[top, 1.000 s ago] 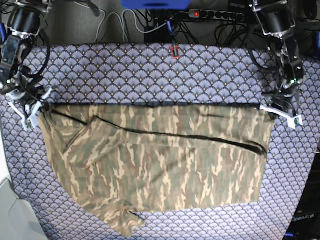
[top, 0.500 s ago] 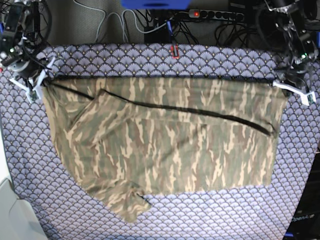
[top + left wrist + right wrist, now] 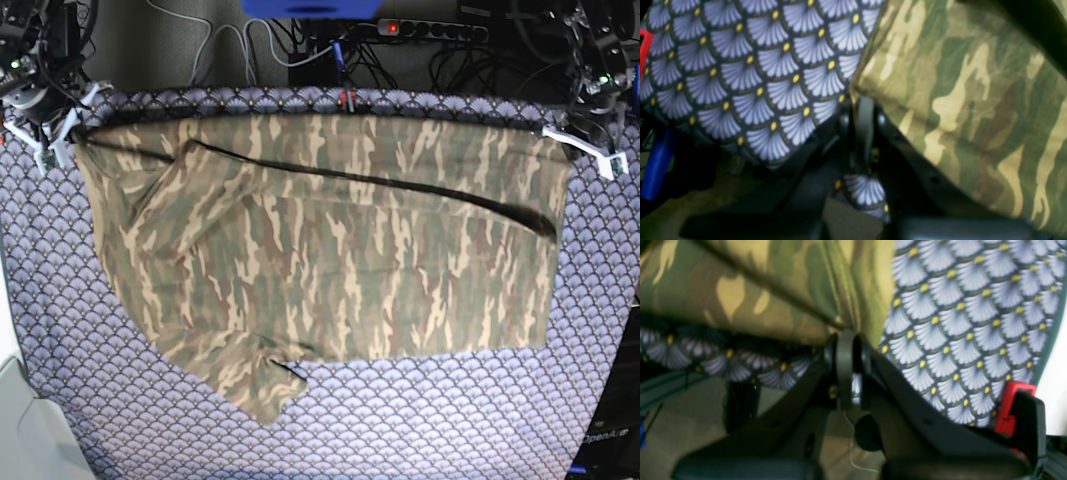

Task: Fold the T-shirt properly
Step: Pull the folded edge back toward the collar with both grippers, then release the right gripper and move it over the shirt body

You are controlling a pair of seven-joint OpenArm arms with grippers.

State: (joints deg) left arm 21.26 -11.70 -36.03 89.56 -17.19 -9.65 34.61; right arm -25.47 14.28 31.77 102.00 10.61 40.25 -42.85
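Tablecloth; T-shirt between end effectors.

You see two black arms wrapped in dark cables, each ending in white angular finger pieces: the right gripper and the left gripper. Up close, the fingers are dark, with round screw heads.

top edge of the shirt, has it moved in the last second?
Yes. The T-shirt top edge has gone up the base view, toward the far end of the tablecloth, and now lies near the red clip there.
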